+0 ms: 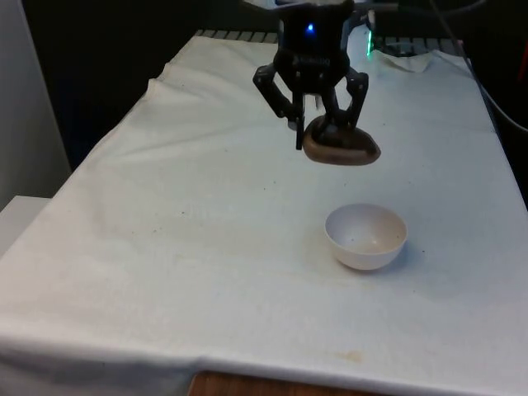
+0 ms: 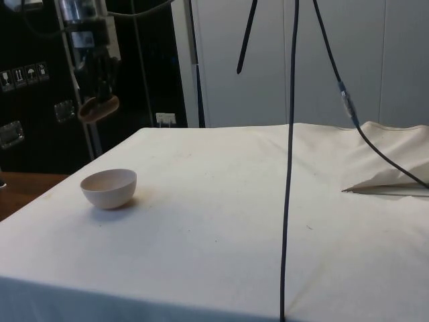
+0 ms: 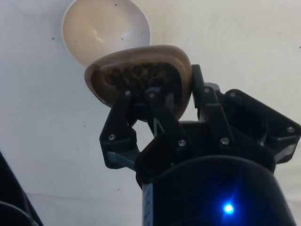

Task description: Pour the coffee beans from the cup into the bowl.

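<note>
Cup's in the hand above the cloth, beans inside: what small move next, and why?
Probably carry the brown cup forward over the white bowl before tipping. The hand holds it in the air short of the bowl, the coffee beans are inside, and the bowl looks empty.

Front, side views: shared bowl [image 1: 365, 236]; wrist perhaps overhead.

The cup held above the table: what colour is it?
Brown; the cup shows best in the wrist view.
</note>
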`<state>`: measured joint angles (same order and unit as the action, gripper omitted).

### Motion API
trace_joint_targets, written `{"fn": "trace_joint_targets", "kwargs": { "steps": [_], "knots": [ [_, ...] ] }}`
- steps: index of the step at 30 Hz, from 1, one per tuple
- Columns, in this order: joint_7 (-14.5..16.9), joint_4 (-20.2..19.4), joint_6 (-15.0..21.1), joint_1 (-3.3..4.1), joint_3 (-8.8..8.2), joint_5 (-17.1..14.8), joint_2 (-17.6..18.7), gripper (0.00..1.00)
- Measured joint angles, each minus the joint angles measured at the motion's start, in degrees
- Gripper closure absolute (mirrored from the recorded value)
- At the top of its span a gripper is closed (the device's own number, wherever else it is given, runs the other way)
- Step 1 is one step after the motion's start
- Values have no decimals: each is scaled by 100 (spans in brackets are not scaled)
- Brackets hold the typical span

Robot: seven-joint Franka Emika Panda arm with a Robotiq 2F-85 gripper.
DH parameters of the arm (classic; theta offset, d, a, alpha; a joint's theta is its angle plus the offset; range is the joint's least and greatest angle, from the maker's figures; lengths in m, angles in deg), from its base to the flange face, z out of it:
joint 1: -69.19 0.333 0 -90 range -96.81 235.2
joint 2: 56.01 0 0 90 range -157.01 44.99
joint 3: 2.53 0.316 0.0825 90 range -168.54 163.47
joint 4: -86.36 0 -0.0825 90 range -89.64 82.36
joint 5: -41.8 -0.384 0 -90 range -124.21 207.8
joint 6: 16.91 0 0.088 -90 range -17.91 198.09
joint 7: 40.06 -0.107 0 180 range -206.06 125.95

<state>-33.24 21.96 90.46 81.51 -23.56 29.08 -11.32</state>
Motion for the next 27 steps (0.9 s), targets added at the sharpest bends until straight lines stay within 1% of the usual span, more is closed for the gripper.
{"fn": "trace_joint_targets", "kwargs": {
  "steps": [2,5,7,17,27],
  "knots": [
    [-29,-52,74,0,40,97,0,99],
    [-34,-69,97,0,46,120,0,99],
    [-46,-120,201,-6,63,166,0,99],
    [-57,-281,539,-6,115,206,0,99],
    [-57,-327,705,-6,132,206,0,99]
  ]
}}
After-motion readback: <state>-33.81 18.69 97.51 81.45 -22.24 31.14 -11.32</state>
